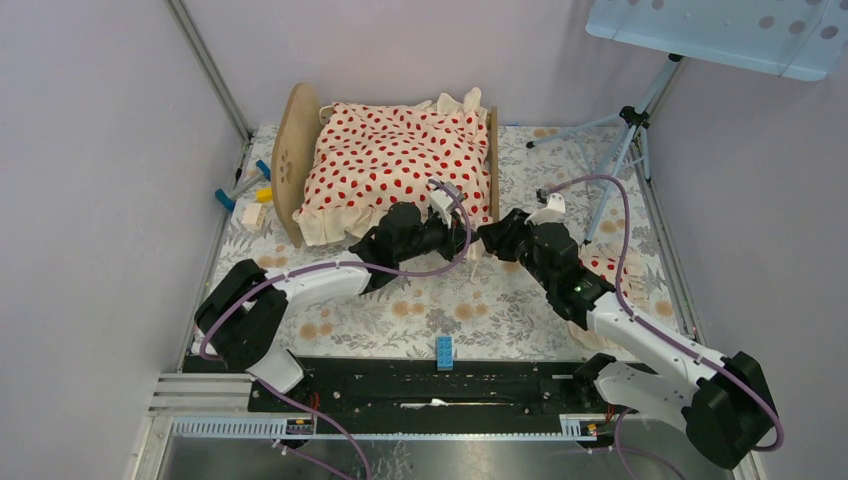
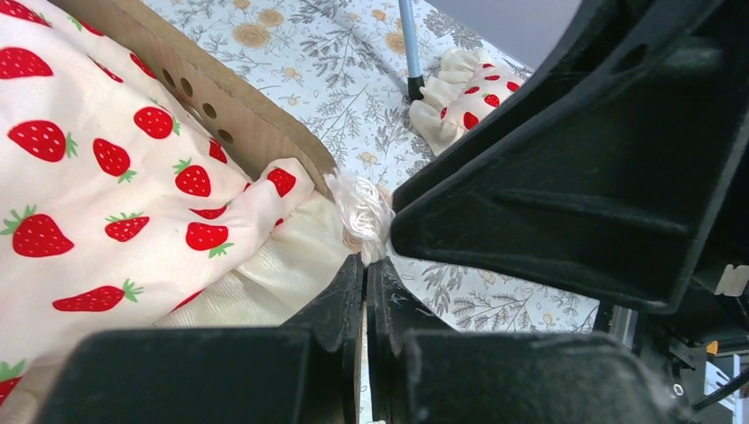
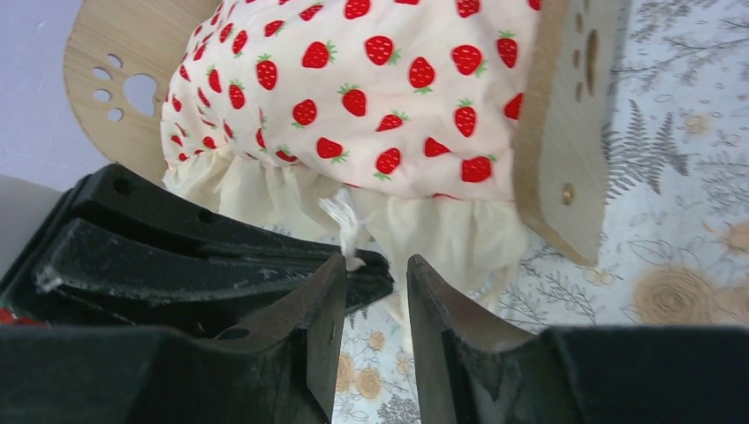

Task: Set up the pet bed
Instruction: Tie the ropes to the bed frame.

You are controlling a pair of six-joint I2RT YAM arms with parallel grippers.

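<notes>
— Where is the bed (image 1: 293, 165)?

— At the far side of the table (image 1: 430, 310), a little left of the middle, close to the back wall. The blanket (image 1: 400, 160) lies over it, and its ruffle hangs down on the near side. The end board with the paw holes is on the left.

— And the arms?

— Both reach to the near right corner of the bed. The left gripper (image 2: 365, 265) is clenched. A white tuft (image 2: 362, 212) at the blanket's edge touches its tips. Whether it is really pinched, I cannot tell.

— And the right gripper (image 3: 375, 274)?

— Its jaws stand apart, with nothing between them. It is just beside the left gripper, in front of the ruffle.

— Anything else?

— The pillow (image 2: 459, 97) lies on the table to the right, apart from the bed, by a leg of the tripod (image 1: 625, 140).
</notes>
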